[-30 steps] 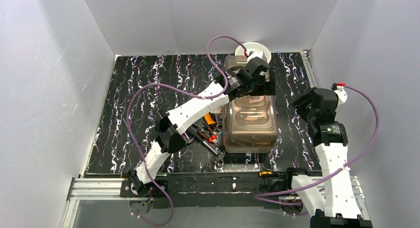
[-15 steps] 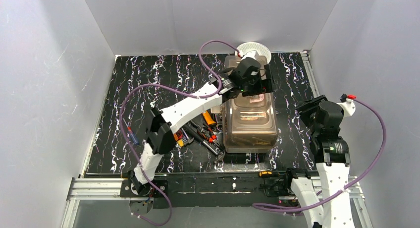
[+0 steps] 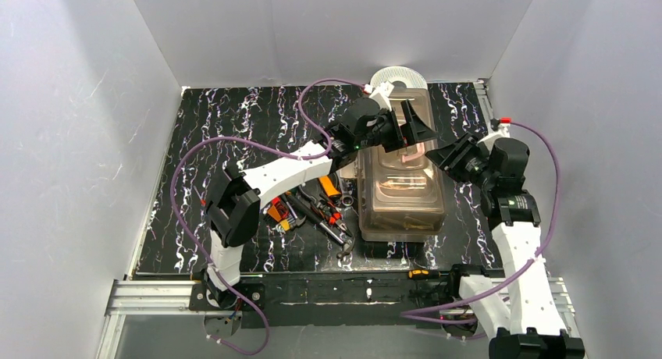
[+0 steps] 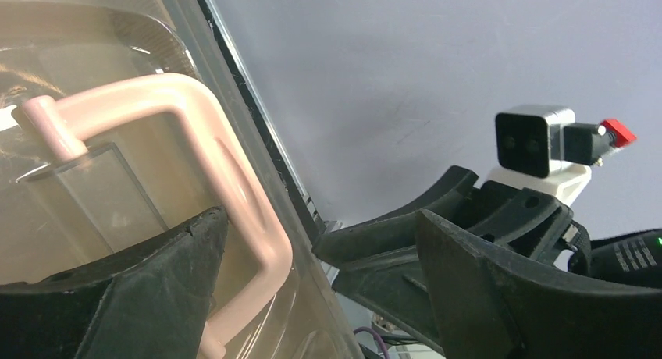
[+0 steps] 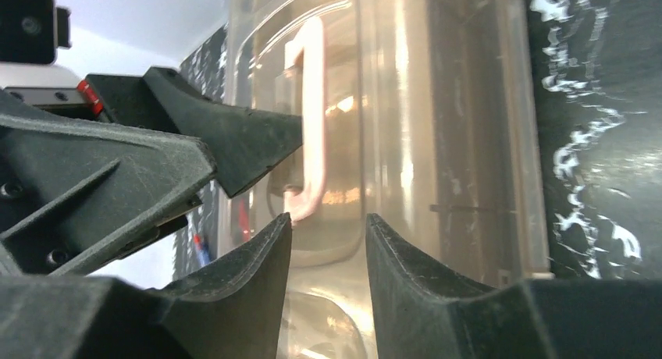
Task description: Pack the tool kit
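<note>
The smoky-brown translucent toolbox (image 3: 402,207) stands shut at the mat's centre right, its cream handle (image 3: 411,154) lying on the lid. My left gripper (image 3: 412,131) hovers over the lid's far half with jaws wide open. In the left wrist view the handle (image 4: 222,179) and the lid's right edge lie between the fingers of the left gripper (image 4: 322,218), unclamped. My right gripper (image 3: 446,158) points at the box from the right, open, with nothing between its fingers. From the right wrist, the right gripper (image 5: 326,222) faces the handle (image 5: 314,101). Loose hand tools (image 3: 322,209) lie left of the box.
A round white spool (image 3: 398,76) sits behind the toolbox against the back wall. Both grippers are close together above the lid's right side. White walls enclose the black marbled mat (image 3: 226,140) on three sides.
The left gripper turned while staying over the lid. The right arm swung in from the right towards the box and its jaws narrowed. The toolbox shifted slightly right.
</note>
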Robot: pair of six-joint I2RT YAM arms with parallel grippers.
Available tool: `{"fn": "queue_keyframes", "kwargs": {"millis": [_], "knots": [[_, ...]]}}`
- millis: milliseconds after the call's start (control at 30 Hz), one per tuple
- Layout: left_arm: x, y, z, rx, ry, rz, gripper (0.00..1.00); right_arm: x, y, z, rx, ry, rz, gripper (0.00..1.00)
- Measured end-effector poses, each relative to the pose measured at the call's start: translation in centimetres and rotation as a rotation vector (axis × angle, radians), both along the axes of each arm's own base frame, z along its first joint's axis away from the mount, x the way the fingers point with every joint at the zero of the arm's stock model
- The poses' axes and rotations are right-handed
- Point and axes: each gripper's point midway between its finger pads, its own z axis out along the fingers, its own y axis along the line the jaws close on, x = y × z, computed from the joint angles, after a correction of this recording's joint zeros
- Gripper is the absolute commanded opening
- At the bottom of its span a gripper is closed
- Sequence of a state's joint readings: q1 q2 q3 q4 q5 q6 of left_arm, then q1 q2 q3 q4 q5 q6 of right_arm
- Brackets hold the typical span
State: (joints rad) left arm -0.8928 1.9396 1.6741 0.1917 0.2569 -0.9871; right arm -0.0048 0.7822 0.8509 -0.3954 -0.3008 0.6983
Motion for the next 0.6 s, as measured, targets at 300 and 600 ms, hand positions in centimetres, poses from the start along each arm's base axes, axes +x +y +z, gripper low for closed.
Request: {"fn": "queue_keyframes", "kwargs": {"millis": [300,600], "knots": [[0.2,0.3,0.3,-0.046,0.015,-0.018,0.88,2.9,2.8,-0.4,0.08,0.049,0.177,0.44],[0.4,0.7,0.8,-0.073,0.013,-0.031,0.88,5.1,2.7,-1.4,0.064,0.08,0.188,0.23]]}}
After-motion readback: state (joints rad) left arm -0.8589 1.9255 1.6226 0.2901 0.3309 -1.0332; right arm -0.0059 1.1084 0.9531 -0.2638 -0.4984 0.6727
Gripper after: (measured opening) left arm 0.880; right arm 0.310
